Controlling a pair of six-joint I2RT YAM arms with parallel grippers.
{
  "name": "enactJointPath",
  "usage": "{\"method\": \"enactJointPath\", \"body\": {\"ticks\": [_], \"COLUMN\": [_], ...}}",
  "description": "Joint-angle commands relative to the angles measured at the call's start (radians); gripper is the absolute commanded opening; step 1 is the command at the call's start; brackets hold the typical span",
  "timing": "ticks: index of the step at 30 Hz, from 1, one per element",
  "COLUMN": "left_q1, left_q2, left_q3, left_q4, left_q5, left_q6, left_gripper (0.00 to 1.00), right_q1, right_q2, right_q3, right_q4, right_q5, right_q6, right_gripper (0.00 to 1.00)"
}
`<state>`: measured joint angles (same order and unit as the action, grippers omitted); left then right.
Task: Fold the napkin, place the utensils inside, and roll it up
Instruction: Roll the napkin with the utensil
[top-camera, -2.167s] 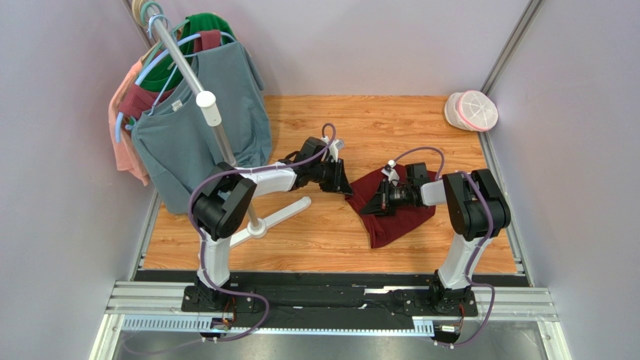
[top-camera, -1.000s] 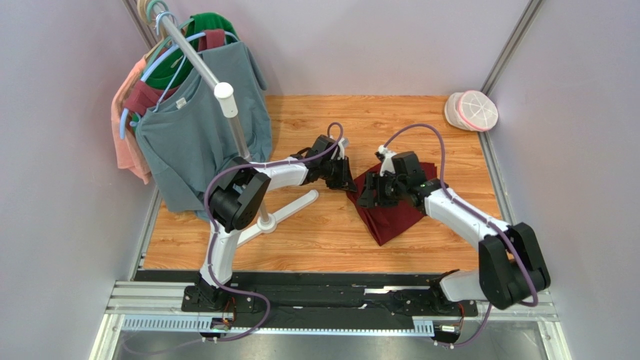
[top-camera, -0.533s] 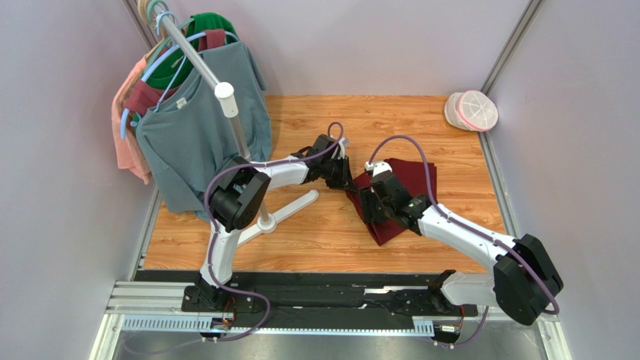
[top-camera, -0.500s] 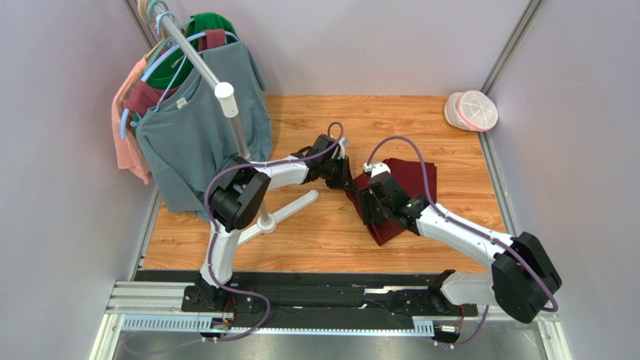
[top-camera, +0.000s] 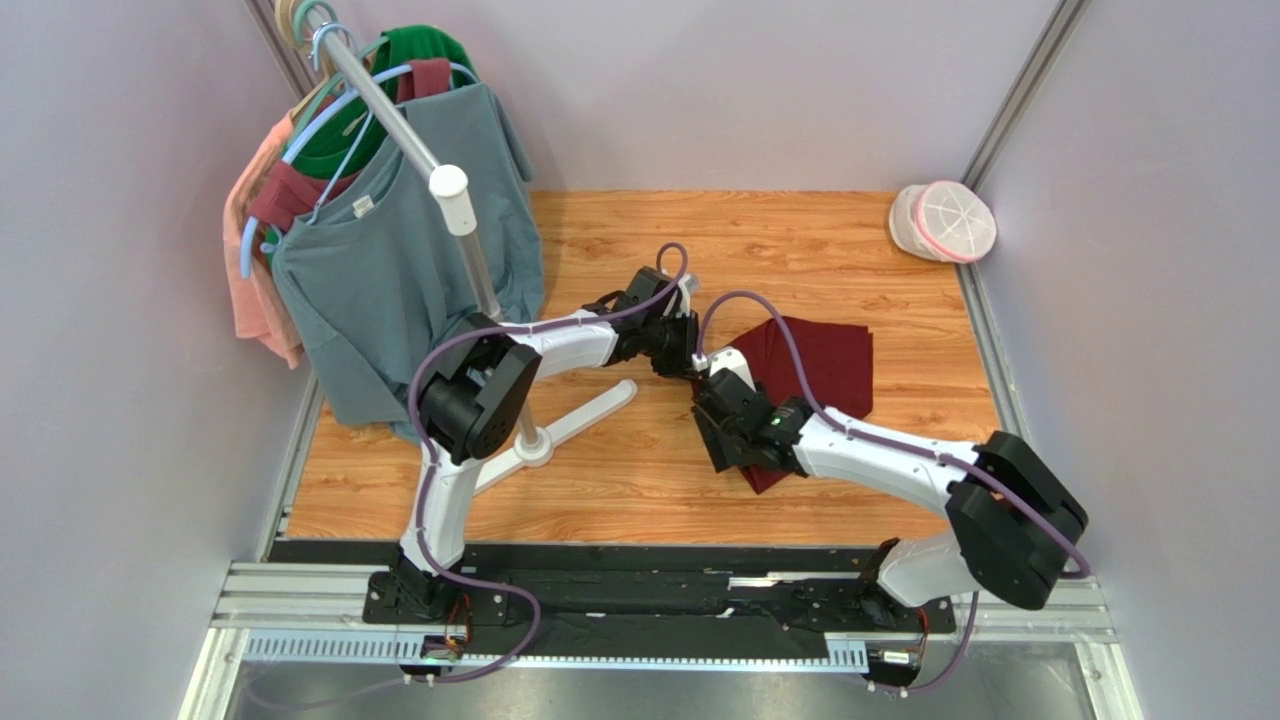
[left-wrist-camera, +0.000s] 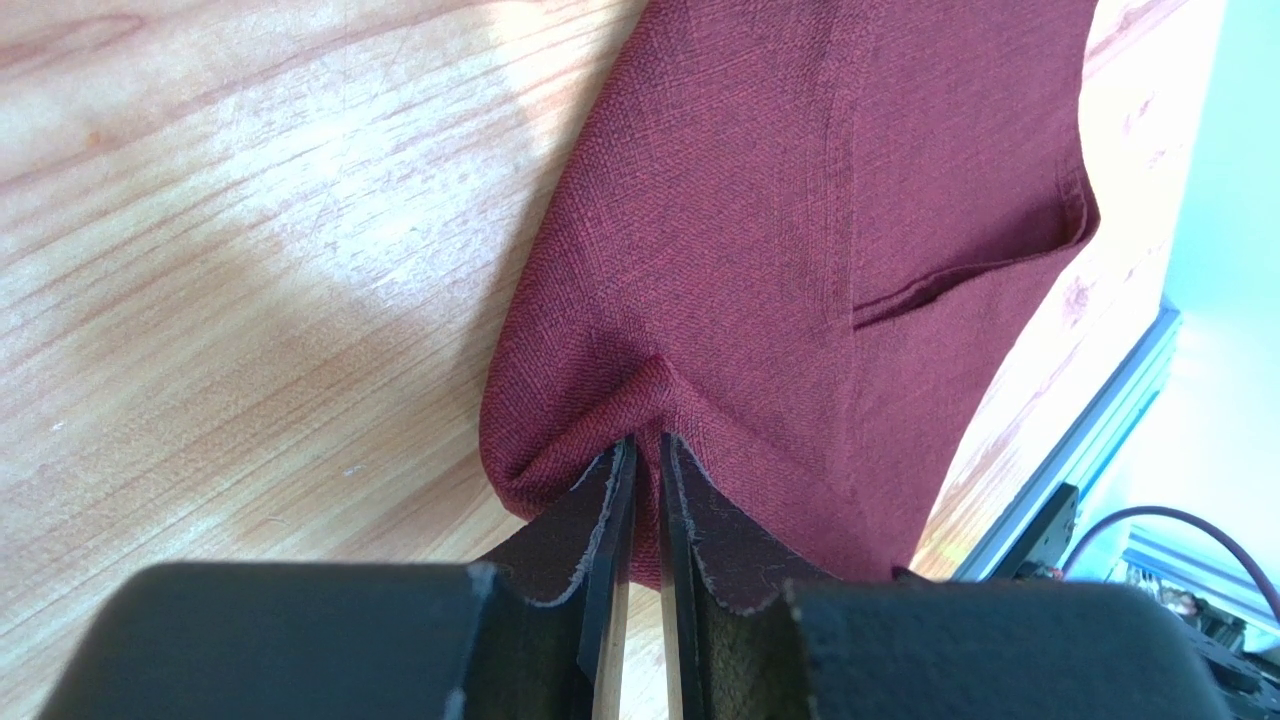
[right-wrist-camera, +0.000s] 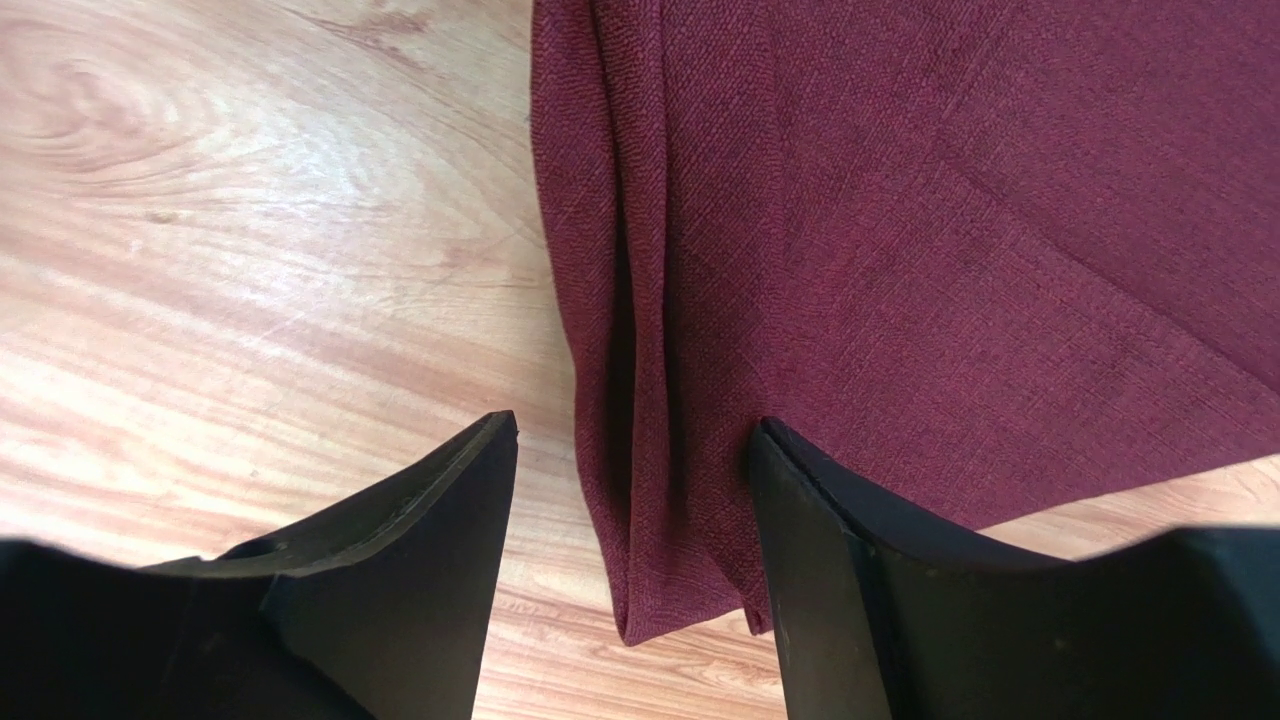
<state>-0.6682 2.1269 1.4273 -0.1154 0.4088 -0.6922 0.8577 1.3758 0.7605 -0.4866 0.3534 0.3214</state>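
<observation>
Right of centre on the table (top-camera: 631, 473), from above, the half-folded napkin (top-camera: 824, 360) lies with its long axis 7 to 1 o'clock. Left wrist: the left gripper (left-wrist-camera: 642, 450) pinches a corner (jaws nearly together). Right wrist: the right gripper (right-wrist-camera: 634, 432), spread wide, straddles the layered edge at 6 o'clock. Folding is likely in hand, needing that edge gripped next.

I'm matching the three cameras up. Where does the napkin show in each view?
Top external: napkin lies right of centre on the table.
Left wrist: napkin fills the upper right; the left claw pinches its corner.
Right wrist: napkin fills the right side; the open right claw straddles its folded edge.
Shared landmark: the wood-grain table beside the cloth.
</observation>
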Motion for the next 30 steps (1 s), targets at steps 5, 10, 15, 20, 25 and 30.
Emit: {"method": "enactJointPath", "body": {"ticks": [5, 10, 15, 20, 25, 30], "left_q1": [0.001, 0.001, -0.001, -0.001, 0.002, 0.005], "left_q2": [0.015, 0.015, 0.008, 0.007, -0.039, -0.102], "left_q3": [0.035, 0.042, 0.042, 0.045, 0.028, 0.015], "left_q4": [-0.032, -0.046, -0.052, -0.047, -0.035, -0.056], "left_q5": [-0.013, -0.013, -0.015, -0.011, -0.01, -0.033], "left_q6": [0.029, 0.039, 0.043, 0.043, 0.06, 0.091], "left_gripper": [0.2, 0.2, 0.2, 0.2, 0.29, 0.43], "right_q1": [0.04, 0.069, 0.072, 0.07, 0.037, -0.023], "right_q2": [0.115, 0.153, 0.198, 0.215, 0.183, 0.149], "right_q3": [0.089, 0.103, 0.086, 0.066, 0.043, 0.039], "right_q4": [-0.069, -0.11, -0.113, -0.096, -0.015, 0.02], "right_q5": [0.124, 0.168, 0.144, 0.101, -0.111, -0.385], "right_q6": [0.106, 0.145, 0.192, 0.196, 0.157, 0.127], "right_gripper": [0.59, 0.56, 0.48, 0.16, 0.0, 0.0]}}
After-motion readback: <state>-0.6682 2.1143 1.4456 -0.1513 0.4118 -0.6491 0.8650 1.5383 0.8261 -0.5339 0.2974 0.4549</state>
